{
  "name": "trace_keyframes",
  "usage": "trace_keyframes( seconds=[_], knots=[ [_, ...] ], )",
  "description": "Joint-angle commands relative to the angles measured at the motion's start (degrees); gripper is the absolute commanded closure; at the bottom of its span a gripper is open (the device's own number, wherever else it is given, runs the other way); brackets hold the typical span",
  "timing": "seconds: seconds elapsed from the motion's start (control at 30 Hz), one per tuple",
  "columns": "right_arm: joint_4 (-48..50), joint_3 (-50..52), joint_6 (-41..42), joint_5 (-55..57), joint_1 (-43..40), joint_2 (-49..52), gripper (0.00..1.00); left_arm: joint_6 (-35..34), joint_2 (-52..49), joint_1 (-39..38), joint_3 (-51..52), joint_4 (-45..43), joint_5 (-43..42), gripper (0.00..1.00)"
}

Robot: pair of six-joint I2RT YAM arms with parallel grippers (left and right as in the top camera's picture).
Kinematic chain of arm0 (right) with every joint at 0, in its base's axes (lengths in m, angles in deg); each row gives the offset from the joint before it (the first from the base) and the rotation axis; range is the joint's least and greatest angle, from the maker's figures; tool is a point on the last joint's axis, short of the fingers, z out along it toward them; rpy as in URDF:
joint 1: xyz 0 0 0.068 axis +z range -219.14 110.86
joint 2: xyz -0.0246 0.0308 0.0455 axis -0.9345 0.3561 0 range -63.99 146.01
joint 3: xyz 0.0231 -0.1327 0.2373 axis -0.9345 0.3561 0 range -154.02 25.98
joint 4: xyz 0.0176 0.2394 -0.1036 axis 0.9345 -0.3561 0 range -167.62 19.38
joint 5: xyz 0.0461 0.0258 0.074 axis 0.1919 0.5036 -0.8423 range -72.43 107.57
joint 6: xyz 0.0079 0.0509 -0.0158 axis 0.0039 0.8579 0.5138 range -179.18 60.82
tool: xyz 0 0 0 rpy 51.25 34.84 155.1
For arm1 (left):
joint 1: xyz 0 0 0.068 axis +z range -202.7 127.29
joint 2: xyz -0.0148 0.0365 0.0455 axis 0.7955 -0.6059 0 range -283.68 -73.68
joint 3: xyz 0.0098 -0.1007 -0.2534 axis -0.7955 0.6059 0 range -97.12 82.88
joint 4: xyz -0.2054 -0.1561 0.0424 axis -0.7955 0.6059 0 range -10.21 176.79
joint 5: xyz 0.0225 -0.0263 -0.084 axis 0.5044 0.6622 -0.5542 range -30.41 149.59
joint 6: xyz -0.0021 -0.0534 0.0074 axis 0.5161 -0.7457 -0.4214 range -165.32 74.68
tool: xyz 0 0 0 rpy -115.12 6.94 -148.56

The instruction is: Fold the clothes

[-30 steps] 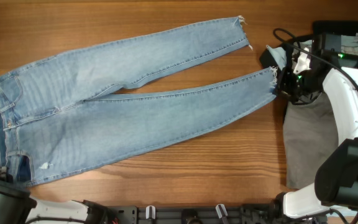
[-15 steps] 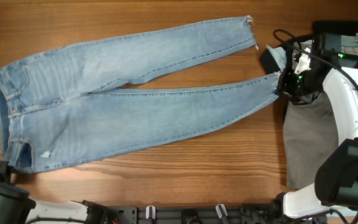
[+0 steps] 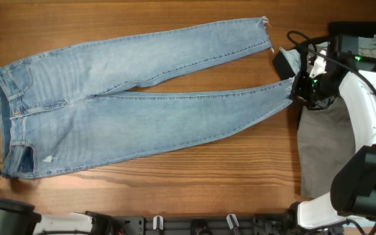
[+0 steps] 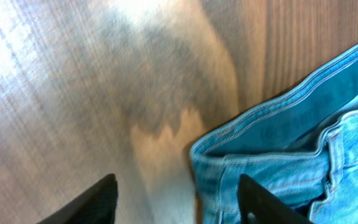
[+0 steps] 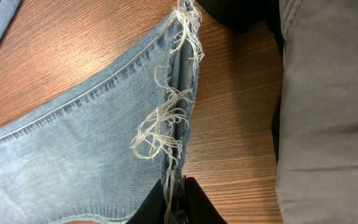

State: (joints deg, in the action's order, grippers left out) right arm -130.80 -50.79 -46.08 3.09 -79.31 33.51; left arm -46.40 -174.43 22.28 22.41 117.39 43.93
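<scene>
The light-blue jeans (image 3: 129,111) lie flat across the table, waistband at the left, both legs running right with frayed hems. My right gripper (image 3: 294,88) is shut on the frayed hem of the lower leg (image 5: 173,124), its fingers (image 5: 176,205) pinching the threads. My left gripper (image 4: 176,205) is open at the near left table corner, at the edge of the overhead view. The waistband corner of the jeans (image 4: 278,155) lies between its fingers, against the right one. A small white scuff (image 3: 47,158) shows near the waist.
Grey trousers (image 3: 325,143) lie at the right edge under my right arm, also in the right wrist view (image 5: 328,112). A black garment (image 3: 282,60) sits just past the upper leg's hem. Bare wooden table (image 3: 207,176) runs along the front.
The jeans have slid to the right. The waistband has moved away from the left edge and the lower leg bends a little more.
</scene>
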Motion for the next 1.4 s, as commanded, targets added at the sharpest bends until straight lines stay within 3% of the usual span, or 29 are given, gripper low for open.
trace_keyframes(
  seconds=[0.0, 0.2, 0.43, 0.57, 0.83, 0.97, 1.17, 1.37],
  knots=[
    [0.35, -0.79, -0.9, 1.16, 0.07, -0.55, 0.89, 5.64, -5.11, 0.13, -0.5, -1.22, -8.22, 0.38],
    [0.61, -0.79, 0.39, 1.18, 0.07, -0.55, 0.89, 6.91, -9.16, 0.13, -0.5, -1.53, -10.23, 0.43],
    [0.59, -0.79, 0.57, 1.16, 0.07, -0.55, 0.89, 6.84, -9.16, 0.13, -0.5, -2.38, -9.4, 0.96],
    [0.81, -0.79, 0.42, 1.22, 0.07, -0.55, 0.9, 5.99, -8.94, 0.15, -1.57, -0.26, -13.11, 0.96],
    [-2.45, -1.73, 3.61, 7.72, 0.04, -4.46, 0.96, -8.17, 2.64, 0.15, -15.54, 15.08, -12.55, 0.96],
    [-6.43, -6.16, 4.0, 9.07, 0.02, -10.73, 0.96, -15.72, 16.33, 0.15, -18.36, 18.47, -6.43, 0.96],
    [-12.44, -19.82, 6.69, 10.64, 0.02, -13.99, 0.96, -17.86, 32.04, 0.13, -18.36, 22.16, 5.44, 0.96],
    [-0.59, -20.72, 12.96, 8.9, 0.24, -9.33, 0.96, -19.15, 30.77, -3.78, -18.36, 22.84, 13.73, 0.96]
  ],
)
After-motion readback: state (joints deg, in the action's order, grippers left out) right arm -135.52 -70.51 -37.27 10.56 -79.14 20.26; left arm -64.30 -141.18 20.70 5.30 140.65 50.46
